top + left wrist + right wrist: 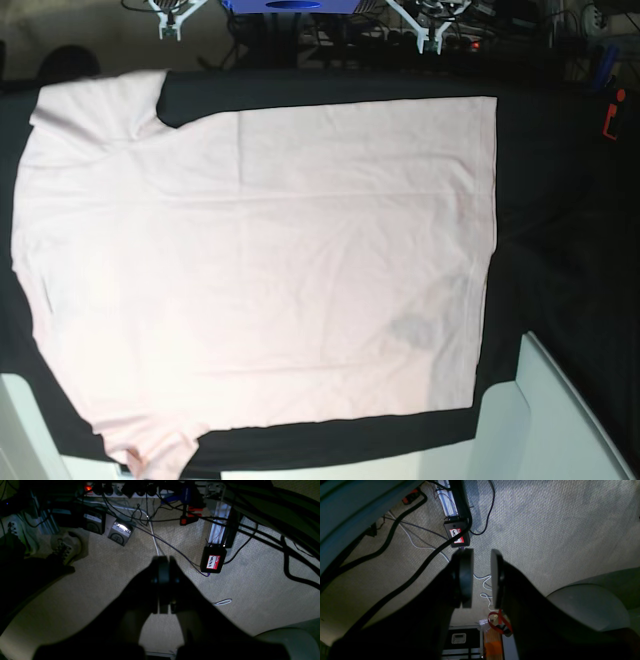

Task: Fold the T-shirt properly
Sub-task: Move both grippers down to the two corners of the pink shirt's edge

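Pink, pale and plain side up: T-shirt (260,270). Lies spread flat on the black table cloth (560,220) in the base view and covers most of it. Shows one sleeve at the upper left corner and the other at the lower left, running to the picture's bottom edge. Ends with a straight hem down the right side, cloth bare beyond it. Carries light creases and a faint darker patch (410,330) near the lower right. Touched by neither arm.

Left gripper (163,562): clenched, fingers pressed together, nothing between them. Hangs over beige carpet (100,585), well apart from the shirt. Looks toward a black box with a red and white label (213,562), a tangle of dark cables (285,555), a power strip (125,491) along the top and a shoe (66,546) at the left.

Right gripper (481,560): released, a clear gap between the two pads, carpet and a white wire (485,587) visible through it. Grasps nothing. Points toward the same labelled box (457,533).
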`<state>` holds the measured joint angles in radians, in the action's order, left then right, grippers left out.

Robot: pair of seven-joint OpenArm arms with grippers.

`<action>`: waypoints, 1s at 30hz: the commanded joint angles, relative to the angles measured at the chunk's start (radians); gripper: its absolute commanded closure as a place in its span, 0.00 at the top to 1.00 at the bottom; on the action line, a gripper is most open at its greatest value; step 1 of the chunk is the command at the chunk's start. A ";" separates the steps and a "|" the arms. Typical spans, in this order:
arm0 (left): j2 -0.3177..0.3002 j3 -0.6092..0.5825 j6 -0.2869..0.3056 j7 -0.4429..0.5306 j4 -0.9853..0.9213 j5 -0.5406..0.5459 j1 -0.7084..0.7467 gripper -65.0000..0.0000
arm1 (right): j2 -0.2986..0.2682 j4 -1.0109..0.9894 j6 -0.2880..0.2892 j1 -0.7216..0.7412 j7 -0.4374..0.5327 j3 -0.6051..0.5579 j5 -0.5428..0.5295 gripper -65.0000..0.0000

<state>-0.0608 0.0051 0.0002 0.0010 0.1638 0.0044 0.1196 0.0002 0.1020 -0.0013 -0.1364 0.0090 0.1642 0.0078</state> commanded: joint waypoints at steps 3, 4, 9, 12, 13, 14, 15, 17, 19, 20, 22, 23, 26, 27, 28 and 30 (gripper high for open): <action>-0.003 0.002 -0.002 0.004 0.003 0.001 0.005 0.00 | 0.001 -0.002 -0.004 -0.001 0.001 -0.001 0.002 0.18; -0.003 0.002 -0.002 0.004 0.003 0.001 0.005 0.00 | 0.001 -0.002 -0.004 -0.001 0.003 -0.001 0.004 0.18; 0.005 0.002 -0.002 0.004 0.003 0.001 0.005 0.00 | -0.001 0.000 -0.004 -0.001 0.009 0.004 0.002 0.18; 0.003 0.000 -0.002 0.004 0.003 0.001 0.005 0.00 | -0.002 0.000 -0.004 -0.006 0.059 0.005 0.002 0.18; 0.002 0.000 -0.002 0.004 0.003 0.001 0.005 0.00 | -0.002 0.000 -0.006 -0.009 0.085 0.005 0.002 0.18; 0.000 0.000 -0.002 0.004 0.003 0.001 0.005 0.00 | -0.002 0.000 -0.007 -0.018 0.108 0.005 0.002 0.18; -0.001 0.000 -0.002 0.004 0.003 0.001 0.005 0.00 | -0.002 0.000 -0.007 -0.030 0.130 0.005 0.002 0.18; -0.003 -0.006 -0.002 0.004 0.003 0.001 0.007 0.00 | -0.002 0.000 -0.007 -0.042 0.164 0.005 0.002 0.18; -0.003 -0.006 -0.002 0.004 0.003 0.001 0.015 0.00 | -0.002 0.000 -0.007 -0.055 0.176 0.002 0.002 0.18; -0.003 -0.007 -0.002 0.004 0.004 -0.004 0.021 0.00 | -0.002 0.003 -0.007 -0.067 0.176 0.004 0.002 0.17; -0.004 -0.009 -0.002 0.006 0.004 -0.005 0.024 0.00 | -0.002 0.034 -0.007 -0.090 0.176 0.005 0.002 0.13; -0.006 -0.009 0.001 0.007 0.004 -0.005 0.038 0.00 | -0.002 0.061 -0.007 -0.111 0.174 0.005 0.002 0.08; -0.020 -0.007 0.031 0.046 0.101 -0.001 0.107 0.00 | -0.002 0.178 -0.007 -0.193 0.171 0.005 0.002 0.00; -0.021 0.000 0.040 0.069 0.150 -0.001 0.142 0.00 | -0.002 0.226 -0.007 -0.223 0.171 0.005 0.002 0.00; -0.029 0.000 0.047 0.084 0.194 -0.001 0.171 0.00 | -0.002 0.264 -0.007 -0.246 0.170 0.007 0.002 0.00; -0.040 0.000 0.048 0.104 0.282 0.001 0.225 0.00 | -0.001 0.344 -0.007 -0.296 0.170 0.007 0.002 0.00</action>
<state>-0.0944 0.0044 0.0544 0.0975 0.4438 0.0025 0.3412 0.0002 0.4480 -0.0021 -0.4225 0.1688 0.1665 0.0093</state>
